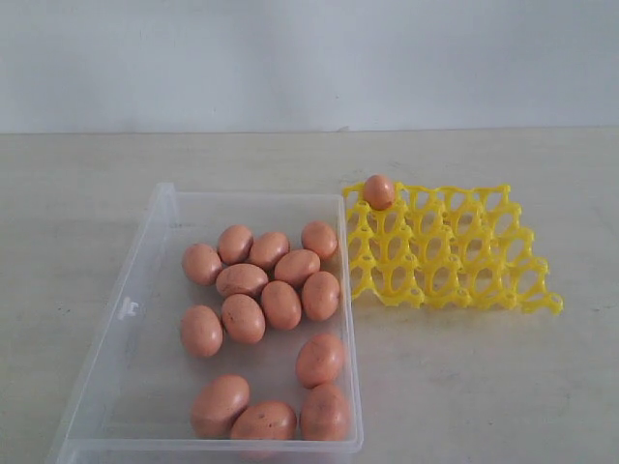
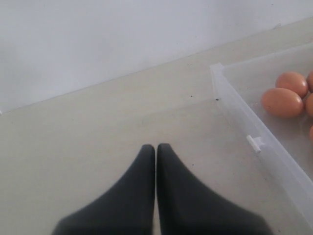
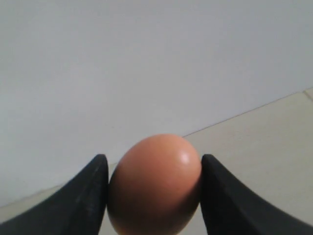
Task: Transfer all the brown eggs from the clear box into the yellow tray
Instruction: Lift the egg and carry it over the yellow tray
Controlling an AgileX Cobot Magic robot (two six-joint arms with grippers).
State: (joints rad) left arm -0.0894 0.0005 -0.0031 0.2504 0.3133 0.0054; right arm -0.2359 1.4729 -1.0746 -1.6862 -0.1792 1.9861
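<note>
Several brown eggs (image 1: pixel 280 304) lie loose in the clear box (image 1: pixel 145 367) at the front left. One brown egg (image 1: pixel 378 191) sits in the far left corner cup of the yellow tray (image 1: pixel 464 261), which lies right of the box. Neither arm shows in the exterior view. My right gripper (image 3: pixel 154 159) is shut on a brown egg (image 3: pixel 156 186), held up with the wall and table behind it. My left gripper (image 2: pixel 156 147) is shut and holds nothing, over bare table beside the box's rim (image 2: pixel 244 127). A few of the eggs (image 2: pixel 282 102) show inside that rim.
The box's small latch tab (image 2: pixel 255 143) sticks out of its side wall toward the left gripper. A pale wall (image 1: pixel 309 58) rises behind the beige table (image 1: pixel 484 387). The other cups of the tray hold nothing.
</note>
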